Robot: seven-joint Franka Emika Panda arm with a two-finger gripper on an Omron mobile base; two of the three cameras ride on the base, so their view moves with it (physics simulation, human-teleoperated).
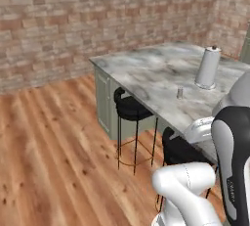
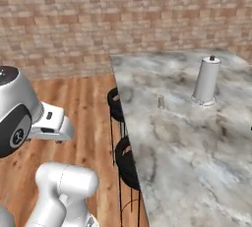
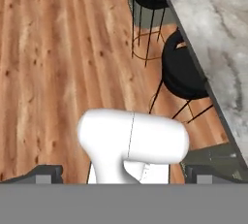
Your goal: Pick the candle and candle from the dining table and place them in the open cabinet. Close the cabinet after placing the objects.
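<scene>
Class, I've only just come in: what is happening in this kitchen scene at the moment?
Nothing is being handled yet. The robot arm is folded up beside the dining table, above the wooden floor. Its pincer stands open and empty, looking down over the black stools at the table's edge. On the marble top a small pale-grey candle stands untouched, apart from the tall white paper towel roll. So the picking up has not started.
</scene>
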